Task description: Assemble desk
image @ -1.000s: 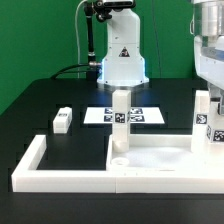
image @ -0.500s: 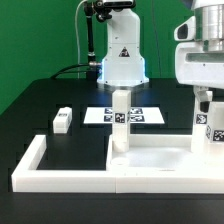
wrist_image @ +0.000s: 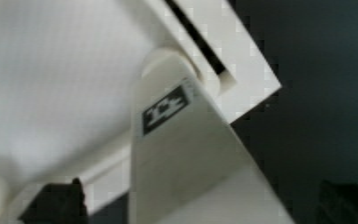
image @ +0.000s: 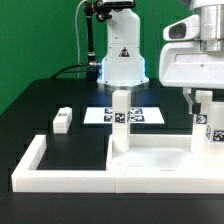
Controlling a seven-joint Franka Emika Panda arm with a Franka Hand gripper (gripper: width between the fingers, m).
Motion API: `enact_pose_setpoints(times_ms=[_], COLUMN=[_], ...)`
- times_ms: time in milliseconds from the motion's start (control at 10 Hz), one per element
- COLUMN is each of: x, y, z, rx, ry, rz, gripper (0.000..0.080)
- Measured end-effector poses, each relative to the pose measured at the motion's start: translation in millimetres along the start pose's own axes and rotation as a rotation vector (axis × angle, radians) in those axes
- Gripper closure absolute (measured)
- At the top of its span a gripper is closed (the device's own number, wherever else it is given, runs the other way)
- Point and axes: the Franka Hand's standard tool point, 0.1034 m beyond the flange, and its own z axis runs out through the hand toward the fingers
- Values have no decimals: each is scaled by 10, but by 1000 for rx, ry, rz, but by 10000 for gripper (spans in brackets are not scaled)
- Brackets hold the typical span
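Note:
The desk's white tabletop lies flat inside the border wall. One tagged leg stands upright in its corner on the exterior view's left. A second leg stands at the corner on the exterior view's right. My gripper hangs over the top of that second leg. In the wrist view the leg rises between my dark fingertips, and my gripper is open, with a gap on each side. A loose leg lies on the black table at the exterior view's left.
The low white U-shaped border wall runs along the front and the exterior view's left. The marker board lies flat behind the tabletop. The robot's base stands at the back centre.
My gripper's jaws have spread wider around the right-hand leg. The hand has turned in place, so more of it shows. The legs and tabletop have not moved.

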Motion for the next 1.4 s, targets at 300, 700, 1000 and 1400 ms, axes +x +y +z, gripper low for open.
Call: enact_pose_setpoints(times_ms=[300,700,1000,1400], x=[3,2,63,11], y=[4,26,106,104], z=[0,9,26,40], rx=[-1,-3,-30,12], ry=[0,-2,-51,-129], rz=[55,289,715,1342], gripper=[263,509,509,504])
